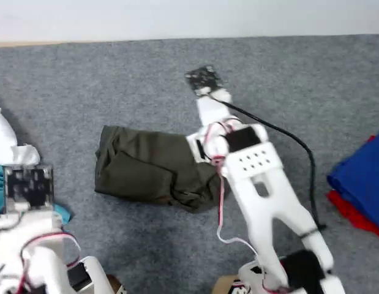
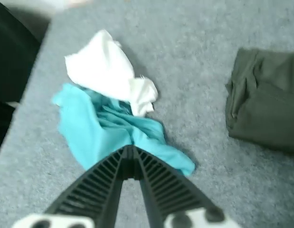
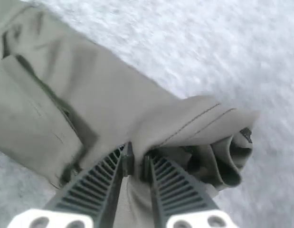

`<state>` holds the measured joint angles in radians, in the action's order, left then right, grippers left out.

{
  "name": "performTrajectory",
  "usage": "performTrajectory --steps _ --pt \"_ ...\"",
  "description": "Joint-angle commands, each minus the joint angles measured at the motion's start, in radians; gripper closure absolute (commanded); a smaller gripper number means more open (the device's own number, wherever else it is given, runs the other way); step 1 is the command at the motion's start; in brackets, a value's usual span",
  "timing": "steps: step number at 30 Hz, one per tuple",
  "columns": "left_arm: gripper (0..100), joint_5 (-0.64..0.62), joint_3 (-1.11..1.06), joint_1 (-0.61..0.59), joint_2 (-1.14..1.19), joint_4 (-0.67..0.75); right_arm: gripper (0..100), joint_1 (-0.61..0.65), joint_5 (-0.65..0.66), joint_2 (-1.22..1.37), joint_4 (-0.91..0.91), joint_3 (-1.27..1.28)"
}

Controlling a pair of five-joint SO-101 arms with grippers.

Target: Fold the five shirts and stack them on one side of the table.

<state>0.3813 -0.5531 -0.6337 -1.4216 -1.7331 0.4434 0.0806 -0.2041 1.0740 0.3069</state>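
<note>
**Figure.** Shirt folding, an intermediate state. The olive shirt (image 1: 146,165) lies near the middle of the grey desk (image 1: 116,67). Most of it is gathered into a rough block, and the end nearest the right arm is bunched and loose.

The right fingers (image 3: 97,183) are pinched on a ridge of that bunched end, with cloth passing between them. They grip at the shirt's edge rather than its centre, probably so that the loose flap can be lifted and laid over the folded body. From this grip the rest of the olive shirt spreads away across the desk, toward the left arm's side.

The left fingers (image 2: 158,183) are clenched tip to tip, with nothing seen between them. They hang above a corner of the teal shirt (image 2: 99,128) (well apart from the olive one).

The white shirt (image 2: 106,69) lies crumpled and partly over the teal shirt at the desk's left edge; both appear unfolded and waiting their turn.

At the right edge the blue shirt (image 1: 363,177) rests on the red shirt (image 1: 347,211), which suggests that the stack has been started on that side
</note>
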Motion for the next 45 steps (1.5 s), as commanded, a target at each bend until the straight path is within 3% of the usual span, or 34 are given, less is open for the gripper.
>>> performTrajectory --steps 1,7,18,30,32,37,45 --pt "100 0.008 -0.048 -0.008 -0.057 -0.02 98.8 0.053 0.02 0.119 0.007 -0.18" --pt "100 0.008 -0.117 -0.008 -0.121 -0.02 98.8 0.163 0.02 0.338 0.01 -0.411" --pt "100 0.009 -0.125 -0.006 -0.124 -0.006 98.8 0.398 0.023 0.668 0.196 -0.865" --pt "100 0.008 -0.125 -0.006 -0.124 -0.006 98.0 0.49 0.084 0.986 0.228 -1.194" --pt "100 0.008 -0.125 -0.006 -0.124 -0.008 92.9 0.506 0.086 1.0 0.268 -1.252" --pt "100 0.008 -0.125 -0.006 -0.124 -0.008 68.8 0.519 0.08 1.0 0.418 -1.45" --pt "100 0.008 -0.125 -0.006 -0.124 -0.008 64.8 0.479 0.084 1.001 0.691 -1.889"
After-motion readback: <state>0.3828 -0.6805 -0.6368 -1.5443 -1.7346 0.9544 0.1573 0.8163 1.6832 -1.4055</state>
